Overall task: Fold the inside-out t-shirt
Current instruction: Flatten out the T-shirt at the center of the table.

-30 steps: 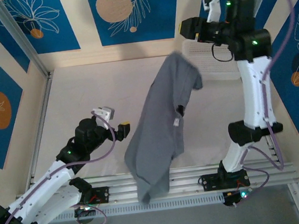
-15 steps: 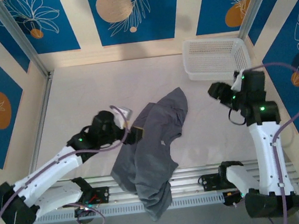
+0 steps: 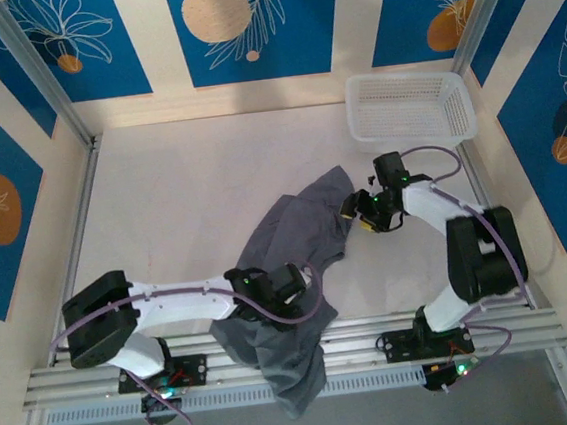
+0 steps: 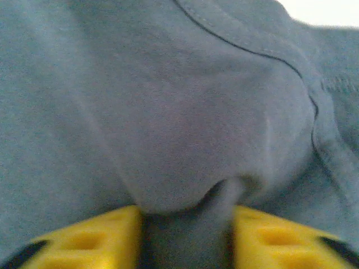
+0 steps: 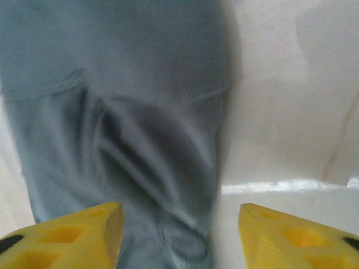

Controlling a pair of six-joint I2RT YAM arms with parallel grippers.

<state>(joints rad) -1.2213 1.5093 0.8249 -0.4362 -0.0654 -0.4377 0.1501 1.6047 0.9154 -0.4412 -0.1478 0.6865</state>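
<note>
At lower centre, the left claw (image 4: 188,221) pinches a fold of the shirt (image 3: 290,232). The right claw (image 5: 179,216) gapes astride its hem. Close it on one layer, then draw both apart.

Bright even light from above, faint soft shadows, top view sharp, inside-out t-shirt (image 4: 185,112) blurred in both wrist views

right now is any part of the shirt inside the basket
No, the shirt lies crumpled on the table, apart from the white basket in the far right corner.
</note>
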